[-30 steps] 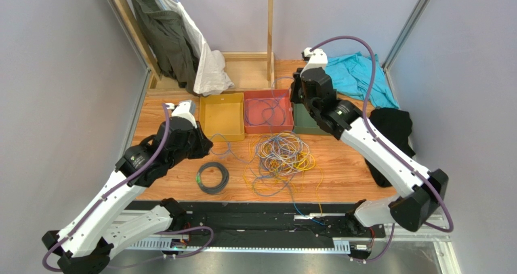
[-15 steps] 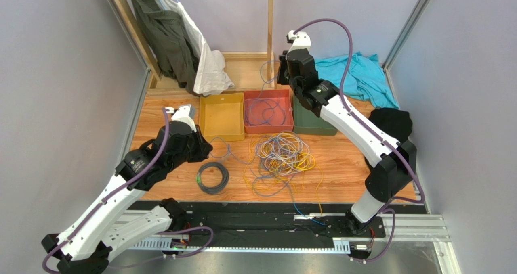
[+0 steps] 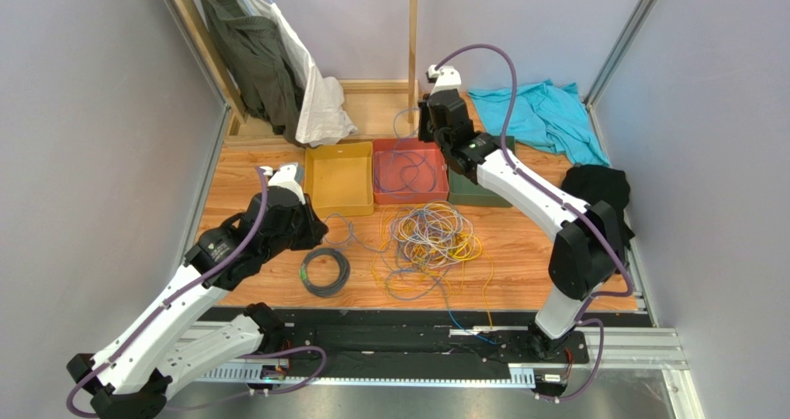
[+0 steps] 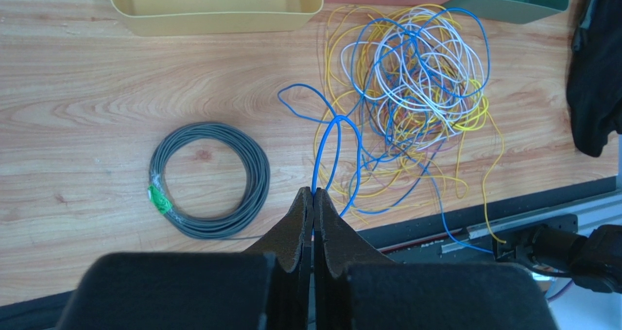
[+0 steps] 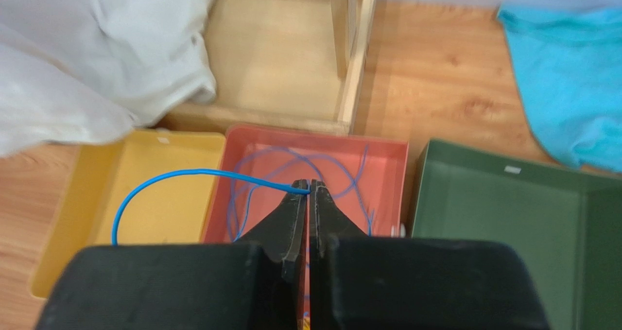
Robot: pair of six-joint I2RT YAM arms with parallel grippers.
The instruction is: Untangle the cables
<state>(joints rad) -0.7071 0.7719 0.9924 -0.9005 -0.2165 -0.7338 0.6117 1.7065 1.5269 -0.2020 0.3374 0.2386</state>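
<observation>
The cables (image 3: 436, 238) lay in a loose heap at the middle of the worktop (image 3: 519, 252), with a few blue ones in the red tray (image 5: 314, 134) at 12 o'clock of the heap. The left gripper (image 4: 314, 193), at 9 o'clock of the heap, was clenched on a blue loop (image 4: 332, 144) whose two strands ran straight back into the tangle. A hard pull there would likely cinch the crossings tighter or drag the whole heap along instead of freeing one strand. A sideways pull could also sweep the wires onto the coil (image 4: 209, 180) just beside them. The right gripper (image 5: 309, 188) hung over the red tray, clenched on a blue cable (image 5: 182, 175) close to its tip, and the rest of that cable arced down into the red tray. Let go as it stood, that cable would probably land in the red tray. So thin a wire, pinched only at the tips, could also slip free under any tension, and a lift might hook the strands lying in the red tray and pull them out
</observation>
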